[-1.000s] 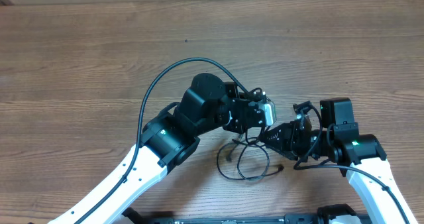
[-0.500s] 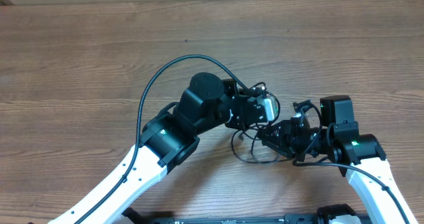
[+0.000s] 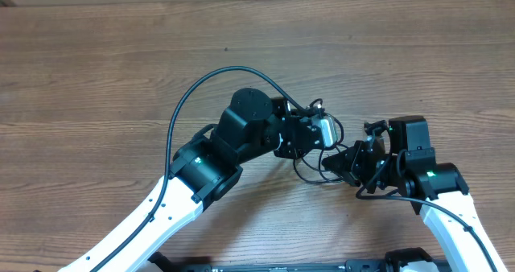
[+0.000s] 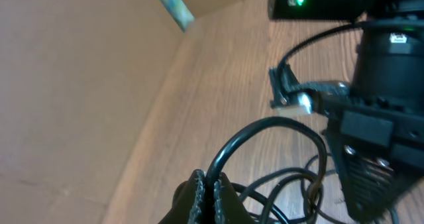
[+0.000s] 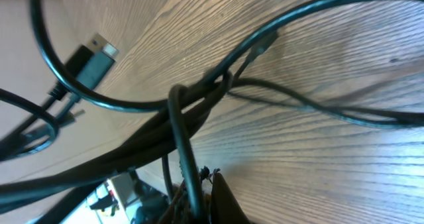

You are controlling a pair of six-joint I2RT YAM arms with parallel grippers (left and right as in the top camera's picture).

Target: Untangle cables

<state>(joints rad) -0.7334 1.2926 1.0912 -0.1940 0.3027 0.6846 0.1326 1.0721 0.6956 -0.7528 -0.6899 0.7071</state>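
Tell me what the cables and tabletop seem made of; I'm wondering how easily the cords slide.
The cables: black rubber or plastic sheath, likely; smooth, slightly glossy, with light streaks along the bends. The table: wood or wood-look laminate, I cannot tell which; matte brown with visible grain lines.

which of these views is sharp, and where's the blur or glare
Overhead: sharp and evenly lit, cables crisp. Left wrist: soft all over, with glare on a shiny metal tip. Right wrist: table grain in focus, nearest cable strands blurred.
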